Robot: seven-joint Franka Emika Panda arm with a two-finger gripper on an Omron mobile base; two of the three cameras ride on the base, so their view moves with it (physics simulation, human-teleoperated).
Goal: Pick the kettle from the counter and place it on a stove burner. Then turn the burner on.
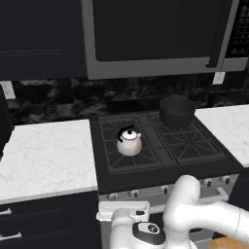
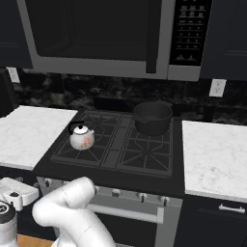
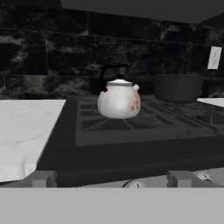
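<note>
Though the hand's grip cannot be told, the white, black-handled kettle (image 1: 129,142) sits upright.

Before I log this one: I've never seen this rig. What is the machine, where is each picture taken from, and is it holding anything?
It is a white robot arm on a driving base, in a rendered kitchen. Two pictures come from cameras on the base, behind the arm to its left and right; the third looks out from the hand, low in front of the stove. The kettle stands on the front left stove burner, a black pot on the back right one. White counter lies either side. The kettle stands free, so the hand is not holding it.
</note>
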